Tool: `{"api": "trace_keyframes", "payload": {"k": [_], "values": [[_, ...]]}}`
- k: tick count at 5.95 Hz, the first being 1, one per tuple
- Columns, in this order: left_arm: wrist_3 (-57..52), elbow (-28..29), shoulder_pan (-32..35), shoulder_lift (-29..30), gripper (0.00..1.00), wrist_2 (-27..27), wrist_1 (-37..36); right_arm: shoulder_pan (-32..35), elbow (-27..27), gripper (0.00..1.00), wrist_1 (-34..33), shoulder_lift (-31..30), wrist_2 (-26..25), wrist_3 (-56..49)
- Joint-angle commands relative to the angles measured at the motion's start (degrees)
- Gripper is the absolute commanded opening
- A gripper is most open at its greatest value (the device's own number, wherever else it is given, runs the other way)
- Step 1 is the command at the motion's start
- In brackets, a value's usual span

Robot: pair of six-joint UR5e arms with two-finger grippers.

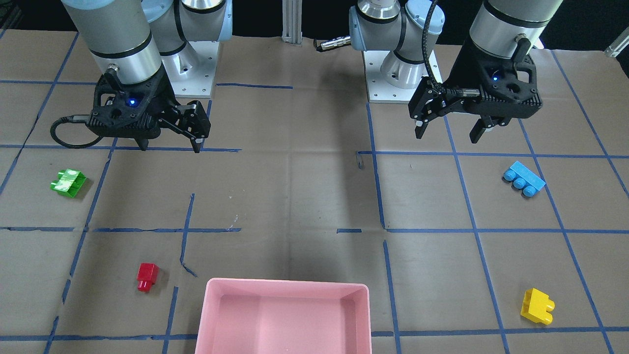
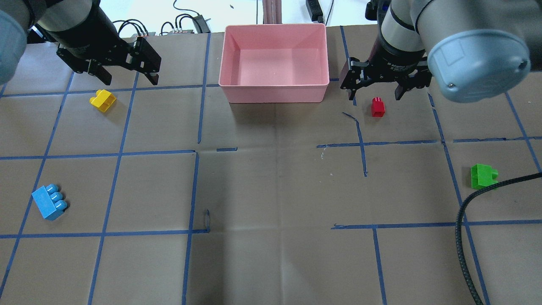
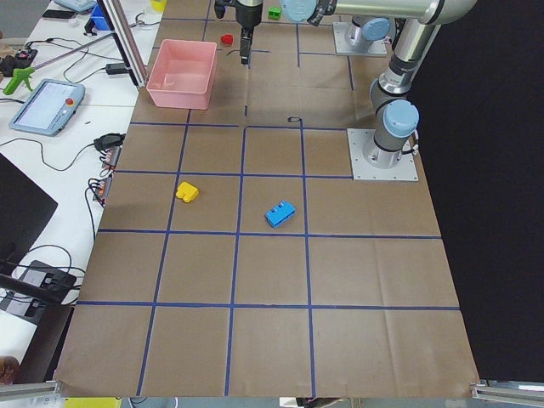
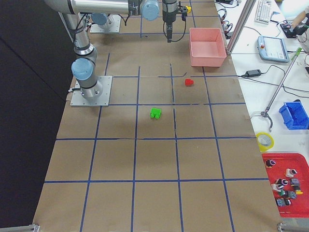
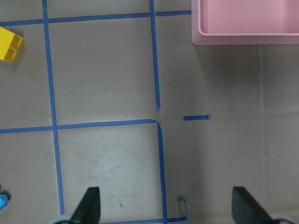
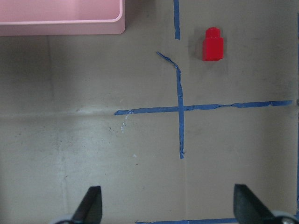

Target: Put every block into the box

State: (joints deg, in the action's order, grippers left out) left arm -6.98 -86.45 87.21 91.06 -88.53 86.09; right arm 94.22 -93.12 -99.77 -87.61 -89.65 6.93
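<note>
Showing blue block [image 2: 47, 202] lying sideways on bench [image 2: 275, 190] at robot's left, long axis diagonal, studs pointing inward, showing yellow block [image 2: 103, 101], red block [image 2: 377, 106], green block [image 2: 482, 176] scattered outside pink box [image 2: 275, 91], holding both pincers open.

The table is covered with brown paper [image 2: 271, 190], on which a grid is marked in blue tape [image 1: 491, 155]. On the white bench beside it, a teach pendant [image 4: 273, 48], a keyboard [image 4: 267, 10], a blue bin [image 4: 293, 116], a roll of tape [image 4: 259, 138] and a red tray [image 4: 289, 162] of small parts are seen.
</note>
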Motion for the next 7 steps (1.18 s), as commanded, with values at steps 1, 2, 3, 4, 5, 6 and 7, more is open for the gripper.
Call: {"api": "trace_keyframes", "payload": {"k": [1, 2, 3, 4, 5, 6, 7], "values": [[-4.4, 1.3, -3.7, 2.2, 1.0, 0.6, -0.8, 0.0, -0.3, 1.0, 0.5, -0.2, -0.1, 0.7], [-9.4, 2.4, -9.5, 2.9, 1.0, 0.9, -0.7, 0.0, -0.4, 1.0, 1.2, 0.2, 0.1, -0.2], [-13.3, 2.6, -12.1, 3.6, 1.0, 0.9, -0.7, 0.0, -0.5, 1.0, 0.7, 0.5, -0.6, -0.1], [-13.3, 1.3, -12.5, 2.6, 1.0, 0.6, -0.7, -0.2, -0.8, 1.0, 1.0, 0.8, -0.7, -0.3], [-12.6, 0.6, -14.9, 1.2, 1.0, -0.3, 0.1, -0.4, -1.7, 1.0, 0.9, 0.9, -0.8, -0.3], [-13.0, 0.2, -20.8, 0.9, 1.0, -0.3, 0.2, -2.9, -3.2, 0.99, 0.8, 0.1, -1.7, -3.3], [-13.3, 0.3, -27.1, 0.8, 1.0, -0.3, 0.2, -8.6, -4.2, 0.98, 0.6, -2.1, -1.8, -12.2]]}}
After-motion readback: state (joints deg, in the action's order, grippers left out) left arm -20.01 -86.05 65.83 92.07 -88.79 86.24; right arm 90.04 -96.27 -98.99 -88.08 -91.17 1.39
